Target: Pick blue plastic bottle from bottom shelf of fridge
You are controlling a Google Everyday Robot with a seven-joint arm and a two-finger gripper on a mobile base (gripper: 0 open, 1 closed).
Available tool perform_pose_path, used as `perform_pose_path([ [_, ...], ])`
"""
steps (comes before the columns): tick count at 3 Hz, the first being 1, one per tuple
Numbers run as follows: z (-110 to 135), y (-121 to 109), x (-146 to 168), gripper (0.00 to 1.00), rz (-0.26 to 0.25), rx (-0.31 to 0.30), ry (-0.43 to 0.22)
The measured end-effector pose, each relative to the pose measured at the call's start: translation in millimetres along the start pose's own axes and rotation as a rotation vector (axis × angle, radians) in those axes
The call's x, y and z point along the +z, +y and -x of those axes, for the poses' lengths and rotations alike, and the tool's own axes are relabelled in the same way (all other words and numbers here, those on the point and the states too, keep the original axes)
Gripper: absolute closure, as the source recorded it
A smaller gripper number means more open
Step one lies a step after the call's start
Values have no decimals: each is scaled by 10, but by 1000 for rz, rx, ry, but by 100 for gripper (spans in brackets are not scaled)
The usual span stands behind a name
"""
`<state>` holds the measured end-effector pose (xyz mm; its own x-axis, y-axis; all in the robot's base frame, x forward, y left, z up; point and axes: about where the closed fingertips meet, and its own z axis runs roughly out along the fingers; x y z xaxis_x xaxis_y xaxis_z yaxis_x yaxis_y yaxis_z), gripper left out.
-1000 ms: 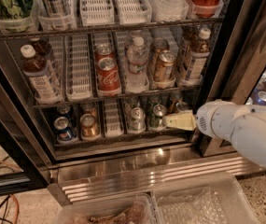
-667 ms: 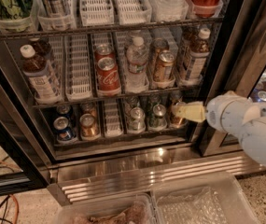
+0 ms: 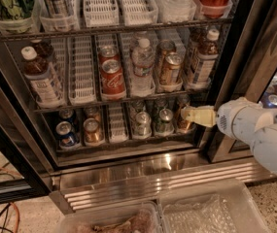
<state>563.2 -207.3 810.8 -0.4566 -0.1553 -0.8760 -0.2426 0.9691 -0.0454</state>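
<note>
The fridge (image 3: 237, 42) stands open in the camera view. Its middle shelf (image 3: 128, 101) is a dark wire rack with white slotted lane dividers. Two plastic bottles of dark brown liquid with white caps stand upright on it, one at the right end (image 3: 203, 59) and one at the left end (image 3: 40, 79). My gripper (image 3: 190, 115) is cream-coloured, on a white arm coming in from the right. It points left, just below the right-hand bottle and in front of the right end of the low can rack. It holds nothing that I can see.
Red cola cans (image 3: 111, 74), a clear water bottle (image 3: 142, 64) and brown cans (image 3: 169, 67) share the shelf. Small cans (image 3: 67, 132) fill the low rack beneath. A ribbed steel base (image 3: 152, 178), two clear bins (image 3: 211, 212) and floor cables (image 3: 2, 215) lie below.
My gripper has moved up and a little to the right, from the low can rack's front toward the underside of the bottle shelf. The bottles and cans have not moved.
</note>
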Motion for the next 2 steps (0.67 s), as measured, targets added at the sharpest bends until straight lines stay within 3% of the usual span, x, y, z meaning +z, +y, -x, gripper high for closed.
perform_pose_path([
  [1, 47, -49, 14, 0, 0, 73, -55],
  [2, 226, -114, -35, 0, -11, 77, -171],
])
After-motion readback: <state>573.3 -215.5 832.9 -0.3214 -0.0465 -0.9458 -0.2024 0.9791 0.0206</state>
